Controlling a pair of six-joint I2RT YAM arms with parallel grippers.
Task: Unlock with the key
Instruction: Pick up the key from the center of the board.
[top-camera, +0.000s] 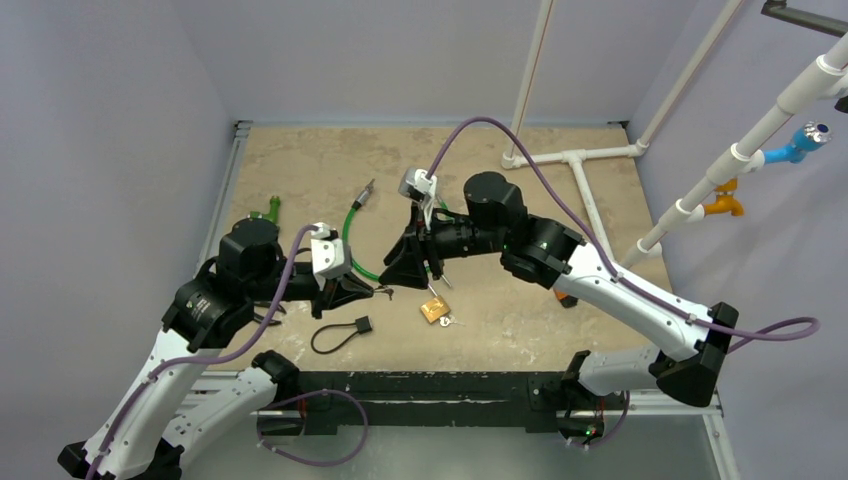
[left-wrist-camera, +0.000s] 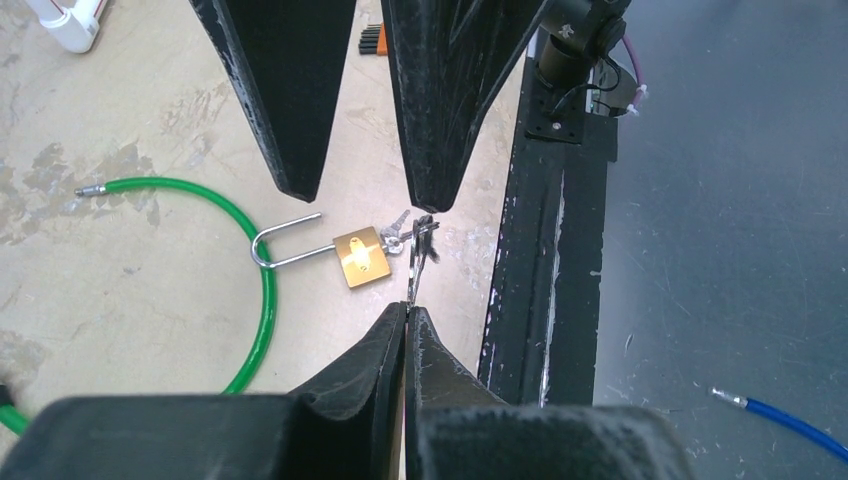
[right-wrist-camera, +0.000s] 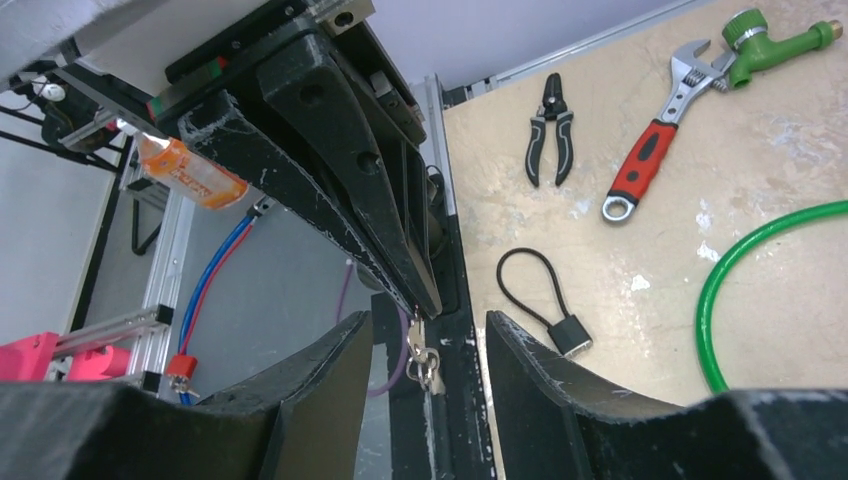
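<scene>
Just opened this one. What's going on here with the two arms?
The left gripper is shut on a key, held out above the table. The right gripper faces it with its jaws open and holds nothing. The black cable lock lies flat on the table below them, and neither arm touches it. The key is not in the lock yet, so the unlocking has not begun.

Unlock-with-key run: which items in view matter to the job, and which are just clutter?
Job:
- key, pinched in the shut left gripper
- black cable lock, lying on the table
- right gripper, open, close by

Clutter:
- brass padlock
- pliers
- wrench
- green hose
- green tap
</scene>
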